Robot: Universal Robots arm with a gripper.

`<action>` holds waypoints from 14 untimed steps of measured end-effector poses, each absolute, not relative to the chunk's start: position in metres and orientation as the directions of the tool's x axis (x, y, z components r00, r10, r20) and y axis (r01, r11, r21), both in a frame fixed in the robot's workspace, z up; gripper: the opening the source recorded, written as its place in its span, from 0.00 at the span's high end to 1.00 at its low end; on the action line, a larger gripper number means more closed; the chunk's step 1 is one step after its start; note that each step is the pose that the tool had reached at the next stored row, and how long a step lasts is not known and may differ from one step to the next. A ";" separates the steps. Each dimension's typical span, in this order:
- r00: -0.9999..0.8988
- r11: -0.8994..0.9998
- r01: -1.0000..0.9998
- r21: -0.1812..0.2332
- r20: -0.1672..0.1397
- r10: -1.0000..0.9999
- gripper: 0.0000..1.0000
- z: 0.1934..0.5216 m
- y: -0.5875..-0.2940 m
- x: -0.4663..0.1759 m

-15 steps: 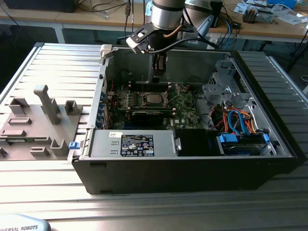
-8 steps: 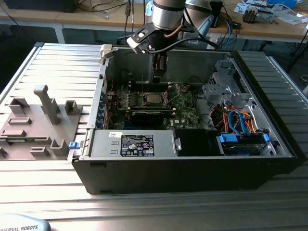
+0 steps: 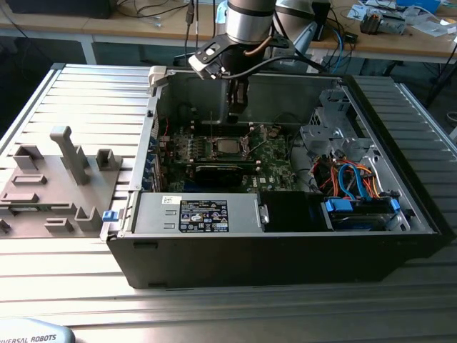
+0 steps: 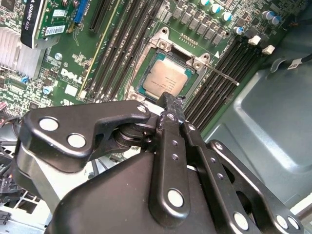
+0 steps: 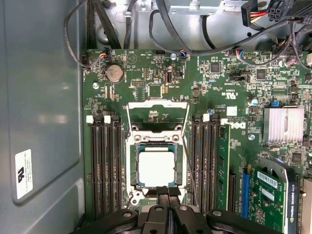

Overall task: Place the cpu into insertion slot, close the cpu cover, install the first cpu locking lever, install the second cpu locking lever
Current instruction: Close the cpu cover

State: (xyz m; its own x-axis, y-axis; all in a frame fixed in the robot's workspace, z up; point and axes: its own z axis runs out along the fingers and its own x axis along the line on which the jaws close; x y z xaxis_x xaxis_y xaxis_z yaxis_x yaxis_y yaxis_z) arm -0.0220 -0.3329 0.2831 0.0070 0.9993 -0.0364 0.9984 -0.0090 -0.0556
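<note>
While the square silver cpu (image 5: 156, 168) lies seated, the end effector (image 5: 168, 191) hovers clenched.

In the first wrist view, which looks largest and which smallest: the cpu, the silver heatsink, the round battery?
1. cpu and silver heatsink: they look about alike, so I do not rank them.
2. round battery: clearly smallest.
</note>
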 end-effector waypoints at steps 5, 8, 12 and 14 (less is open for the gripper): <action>0.007 -0.009 0.998 -0.056 -0.038 0.999 0.89 0.283 -0.333 -0.021; 0.007 -0.009 0.998 -0.056 -0.039 0.999 0.89 0.283 -0.333 -0.021; 0.007 -0.009 0.998 -0.056 -0.040 0.999 0.89 0.283 -0.333 -0.018; 0.007 -0.009 0.998 -0.056 -0.041 0.999 0.89 0.283 -0.333 -0.017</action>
